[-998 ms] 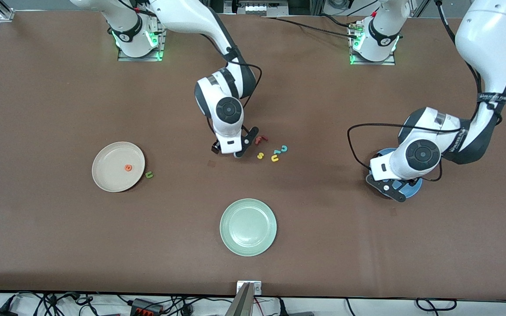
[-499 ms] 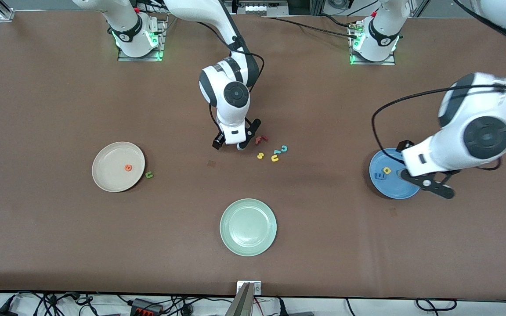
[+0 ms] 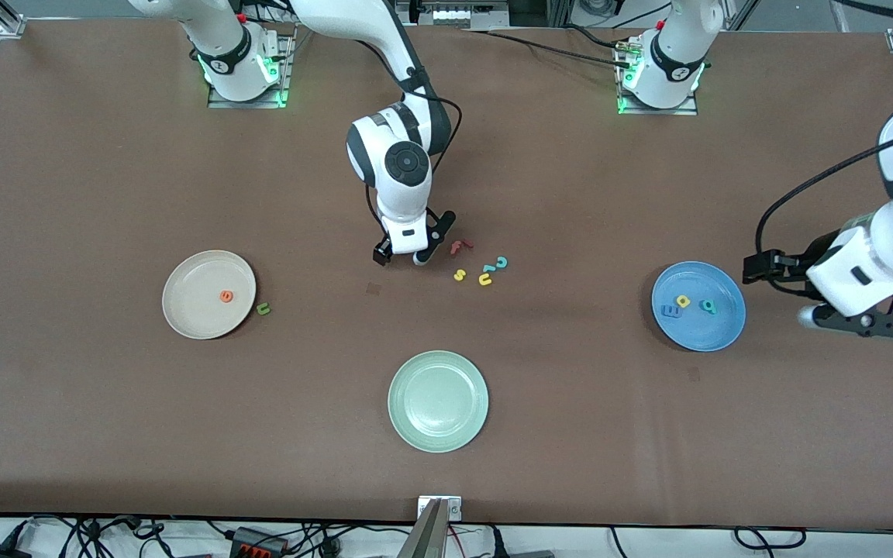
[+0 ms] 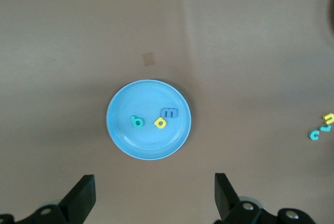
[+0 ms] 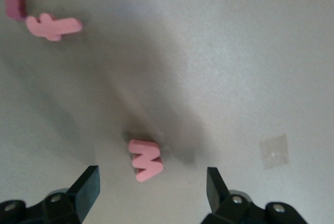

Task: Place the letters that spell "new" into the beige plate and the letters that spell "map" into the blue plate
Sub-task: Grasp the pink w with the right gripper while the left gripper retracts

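Blue plate: blue m, yellow and teal letters now inside; "map" judged complete.
Beige plate: holds orange e only.
Left gripper: apart, empty, has withdrawn off the plate.
Right gripper: apart, descended astride pink w, on the table beside the loose letters.

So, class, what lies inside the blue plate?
Inside the blue plate lie three foam letters: a blue m, a yellow a/p shape and a teal p/a shape, lying close together. Nothing covers them; the plate's underside is hidden.
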You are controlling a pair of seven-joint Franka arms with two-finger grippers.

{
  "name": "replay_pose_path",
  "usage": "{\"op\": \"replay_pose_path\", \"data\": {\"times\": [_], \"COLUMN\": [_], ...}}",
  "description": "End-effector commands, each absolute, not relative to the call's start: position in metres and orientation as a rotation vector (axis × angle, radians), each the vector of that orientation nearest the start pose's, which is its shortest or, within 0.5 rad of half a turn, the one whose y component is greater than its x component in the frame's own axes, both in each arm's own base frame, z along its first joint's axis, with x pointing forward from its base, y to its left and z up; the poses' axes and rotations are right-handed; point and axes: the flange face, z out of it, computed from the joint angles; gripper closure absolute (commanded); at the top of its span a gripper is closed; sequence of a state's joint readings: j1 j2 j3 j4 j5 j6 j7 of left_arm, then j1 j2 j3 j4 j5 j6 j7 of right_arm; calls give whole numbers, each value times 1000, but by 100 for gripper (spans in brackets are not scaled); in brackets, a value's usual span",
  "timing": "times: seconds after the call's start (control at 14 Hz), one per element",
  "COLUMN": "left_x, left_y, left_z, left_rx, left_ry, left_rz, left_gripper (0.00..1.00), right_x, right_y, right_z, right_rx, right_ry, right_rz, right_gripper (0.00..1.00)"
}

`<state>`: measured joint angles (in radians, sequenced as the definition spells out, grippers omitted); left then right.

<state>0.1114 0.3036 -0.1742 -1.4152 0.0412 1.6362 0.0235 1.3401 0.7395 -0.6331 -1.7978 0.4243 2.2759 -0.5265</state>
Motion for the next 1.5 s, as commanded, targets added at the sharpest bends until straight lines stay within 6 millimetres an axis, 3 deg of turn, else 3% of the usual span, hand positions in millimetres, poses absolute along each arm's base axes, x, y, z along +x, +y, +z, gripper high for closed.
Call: {"op": "replay_pose_path", "data": {"times": [0.0, 0.14, 0.43, 0.5, 0.71, 0.78, 0.93, 1.21, 1.43], "left_x": [575, 552, 544, 547, 556, 557, 558, 553, 545], "left_y": [-9, -12, -12, -7, -27, -24, -30, -48, -57], "left_z": [551, 552, 562, 571, 577, 578, 581, 586, 590], "left_rx": [-3132, -3126, -3136, -3159, -3152, -3138, -3127, -3126, -3122], "left_ry": [49, 52, 34, -18, 36, 41, 65, 103, 124], "left_rz": [-90, -163, -32, 0, 13, -12, -32, -35, 5], "left_gripper": [0, 0, 0, 0, 0, 0, 0, 0, 0], "right_x": [465, 464, 464, 460, 462, 463, 463, 463, 480], "right_y": [439, 438, 437, 442, 440, 440, 440, 439, 420], "right_z": [194, 190, 184, 179, 172, 171, 171, 171, 172], "right_rx": [-2778, -2779, -2784, -2775, -2782, -2784, -2784, -2778, -2803], "right_ry": [-1632, -1637, -1631, -1621, -1612, -1612, -1612, -1619, -1574], "right_rz": [82, 87, 98, 89, 74, 75, 78, 84, 89], "right_gripper": [17, 19, 22, 22, 25, 26, 36, 83, 89]}}
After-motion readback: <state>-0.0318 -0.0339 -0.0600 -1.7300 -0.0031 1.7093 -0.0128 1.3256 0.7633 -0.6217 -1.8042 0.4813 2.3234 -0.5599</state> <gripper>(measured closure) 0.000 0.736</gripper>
